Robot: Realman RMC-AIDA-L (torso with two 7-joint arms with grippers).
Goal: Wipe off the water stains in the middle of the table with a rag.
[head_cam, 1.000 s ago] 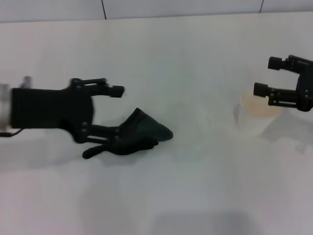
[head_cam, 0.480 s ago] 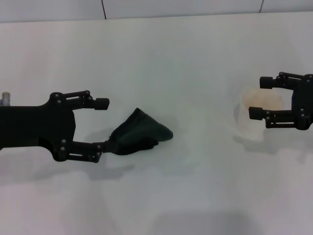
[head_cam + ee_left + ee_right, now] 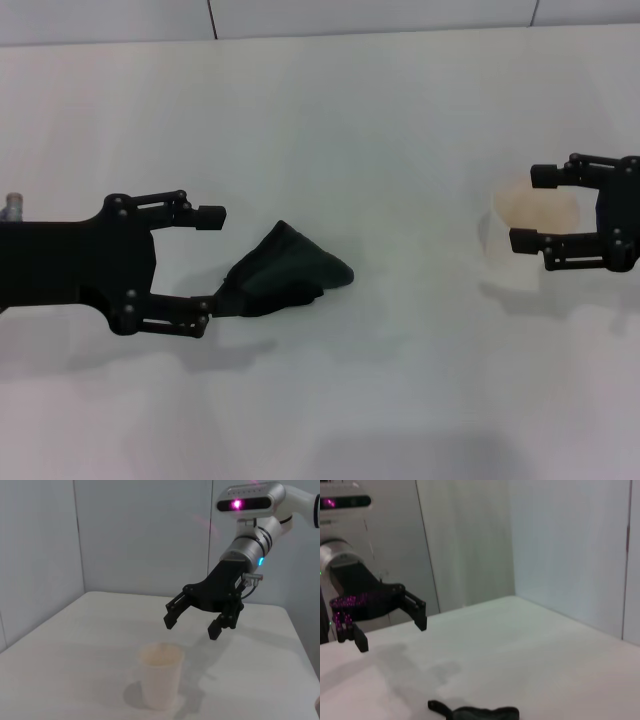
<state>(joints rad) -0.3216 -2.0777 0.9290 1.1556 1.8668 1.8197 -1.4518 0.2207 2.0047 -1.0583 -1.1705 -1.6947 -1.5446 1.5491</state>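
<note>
The black rag (image 3: 290, 272) lies crumpled on the white table (image 3: 380, 120), left of the middle. My left gripper (image 3: 208, 260) is open just left of it, and its lower fingertip (image 3: 204, 304) is at the rag's left edge. The right wrist view shows the left gripper (image 3: 390, 632) open beyond the rag (image 3: 480, 712). My right gripper (image 3: 533, 208) is open and empty at the right, over a white paper cup (image 3: 528, 232). The left wrist view shows this gripper (image 3: 192, 624) hovering above and behind the cup (image 3: 160, 677). No orange-brown water stains show in any view.
The paper cup looks pale orange inside. The table's far edge meets a grey wall (image 3: 370, 15). Bare white tabletop lies between the rag and the cup.
My left gripper has drawn back to the left, off the rag, which stays on the table. My right gripper has moved left and closer, over the cup. Little has moved in the last half second.
</note>
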